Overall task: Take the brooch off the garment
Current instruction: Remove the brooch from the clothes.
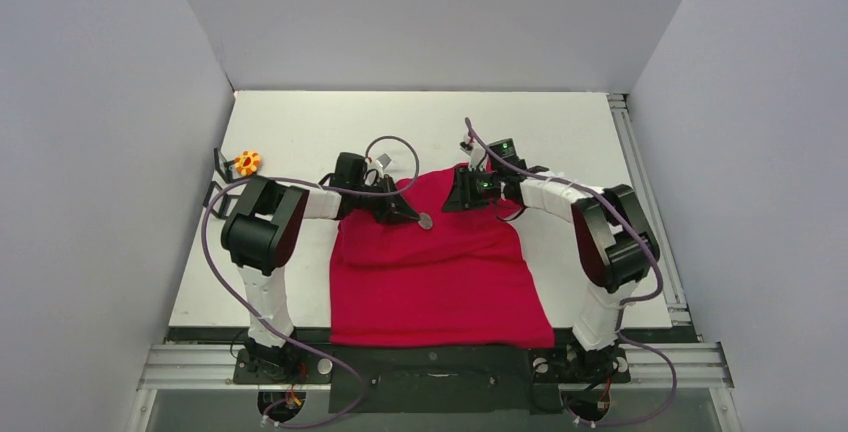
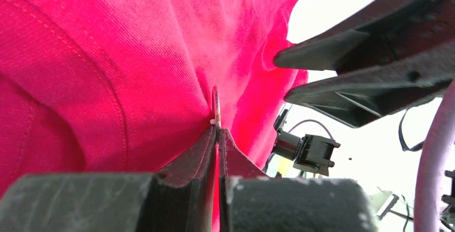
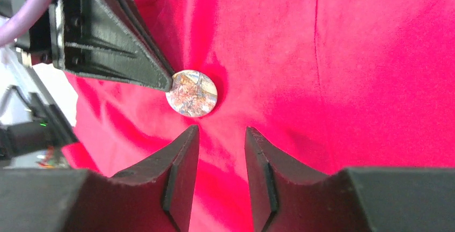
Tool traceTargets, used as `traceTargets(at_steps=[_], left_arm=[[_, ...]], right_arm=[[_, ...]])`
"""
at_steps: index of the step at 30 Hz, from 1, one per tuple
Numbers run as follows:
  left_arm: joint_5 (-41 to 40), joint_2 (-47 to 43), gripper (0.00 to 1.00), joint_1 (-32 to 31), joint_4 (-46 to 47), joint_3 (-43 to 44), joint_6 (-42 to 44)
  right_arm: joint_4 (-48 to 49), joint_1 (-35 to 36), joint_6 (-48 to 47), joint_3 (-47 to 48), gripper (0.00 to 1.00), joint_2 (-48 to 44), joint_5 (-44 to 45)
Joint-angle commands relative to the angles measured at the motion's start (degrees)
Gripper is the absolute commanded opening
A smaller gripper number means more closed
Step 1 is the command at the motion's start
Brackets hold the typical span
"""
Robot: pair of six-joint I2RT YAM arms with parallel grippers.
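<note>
The garment (image 1: 440,282), a bright red T-shirt, lies on the white table with its neck end bunched up between the two arms. The brooch (image 3: 191,93), a small round patterned disc, is pinned to it near the collar (image 1: 425,220). My left gripper (image 2: 219,130) is shut, and its tips pinch the brooch's rim, which shows edge-on (image 2: 216,106) in the left wrist view. My right gripper (image 3: 221,132) stands open just to the right of the brooch, above red cloth, with nothing between its fingers. In the top view the left gripper (image 1: 413,216) and right gripper (image 1: 450,196) face each other across the brooch.
An orange flower-shaped item (image 1: 246,162) and a small black piece (image 1: 218,166) lie on the table (image 1: 300,122) at the far left. White walls close in both sides. A metal rail (image 1: 640,172) runs along the right edge.
</note>
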Motion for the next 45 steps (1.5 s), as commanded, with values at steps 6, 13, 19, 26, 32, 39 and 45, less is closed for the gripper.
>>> traceTargets(at_steps=[6,13,19,26,32,39,45], left_arm=[[2.58,0.15,0.00,0.56,3.15,1.67,-10.36],[6.15,1.82,0.00,1.31,4.69,1.50,-18.54],[8.20,2.64,0.00,1.39,5.46,1.37,-22.42],[10.10,3.11,0.00,1.42,8.75,0.28,-27.05],[11.07,3.16,0.00,1.51,9.89,-0.23,-29.07],[12.07,2.90,0.00,1.44,10.50,-0.99,-29.99],[12.77,2.96,0.00,1.08,10.47,-1.02,-30.48]], right_arm=[[-6.63,7.22,-22.35,1.37,0.39,-9.10,14.52],[0.09,9.86,-31.30,-3.60,0.47,-12.92,18.86],[5.02,11.41,-39.49,-7.15,0.47,-15.18,18.60],[9.93,14.35,-47.46,-10.71,0.46,-16.37,17.47],[14.75,15.94,-49.74,-13.20,0.40,-16.23,19.07],[20.17,16.57,-50.07,-15.37,0.29,-16.13,23.14],[20.82,16.57,-49.78,-14.89,0.20,-15.01,22.53]])
